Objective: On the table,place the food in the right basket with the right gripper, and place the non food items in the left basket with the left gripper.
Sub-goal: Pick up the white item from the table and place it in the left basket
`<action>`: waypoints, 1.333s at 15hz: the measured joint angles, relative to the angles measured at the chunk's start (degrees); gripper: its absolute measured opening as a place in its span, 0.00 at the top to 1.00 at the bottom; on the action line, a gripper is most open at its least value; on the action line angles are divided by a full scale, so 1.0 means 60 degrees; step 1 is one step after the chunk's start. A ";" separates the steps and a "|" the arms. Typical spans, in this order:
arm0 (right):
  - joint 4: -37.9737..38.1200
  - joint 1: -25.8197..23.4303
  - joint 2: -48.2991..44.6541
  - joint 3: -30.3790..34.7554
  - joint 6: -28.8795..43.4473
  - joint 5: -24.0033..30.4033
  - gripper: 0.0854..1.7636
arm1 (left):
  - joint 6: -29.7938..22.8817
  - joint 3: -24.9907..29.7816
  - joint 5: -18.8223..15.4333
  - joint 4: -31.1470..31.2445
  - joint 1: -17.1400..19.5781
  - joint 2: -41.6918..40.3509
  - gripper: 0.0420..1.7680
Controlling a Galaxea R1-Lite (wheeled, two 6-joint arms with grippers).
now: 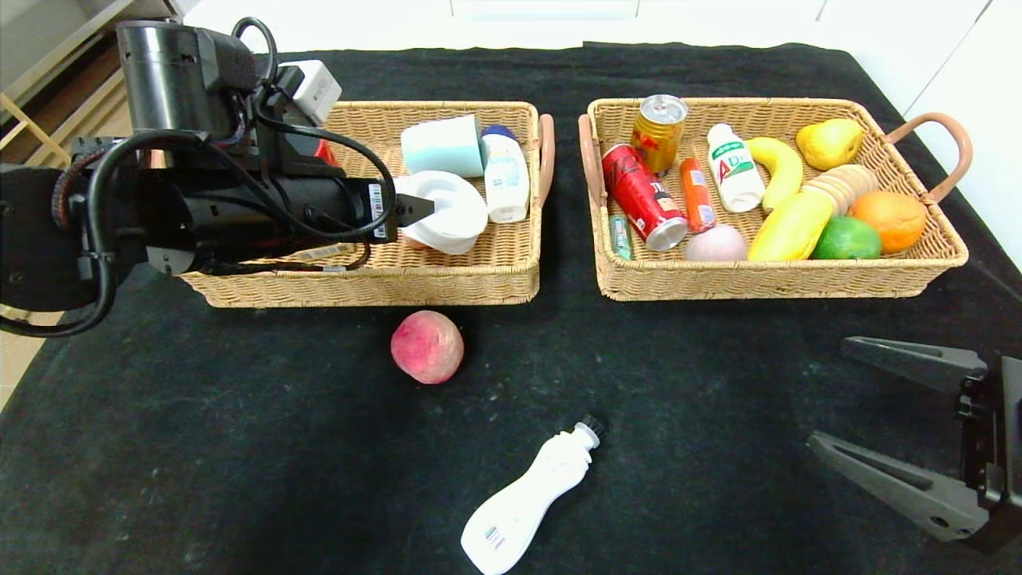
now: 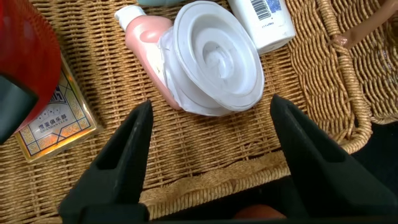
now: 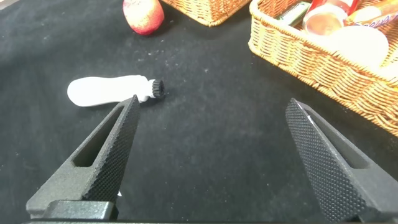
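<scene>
Both baskets are nearly full. The left gripper (image 2: 208,155) hangs open over the left basket (image 1: 447,279), holding nothing. The right gripper (image 3: 211,155) waits open (also empty). Ahead of it lie a peach (image 1: 427,346) and a white bottle (image 1: 523,503).

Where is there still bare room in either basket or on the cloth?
Left basket: bare wicker along its front wall, below the left claw. Right basket is crowded. The cloth is bare between peach, white bottle and right claw.
</scene>
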 joint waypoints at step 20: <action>0.0004 -0.0081 0.0030 -0.0055 0.0010 0.0000 0.03 | 0.2420 0.3046 0.0349 0.0161 -0.3554 -0.1847 0.05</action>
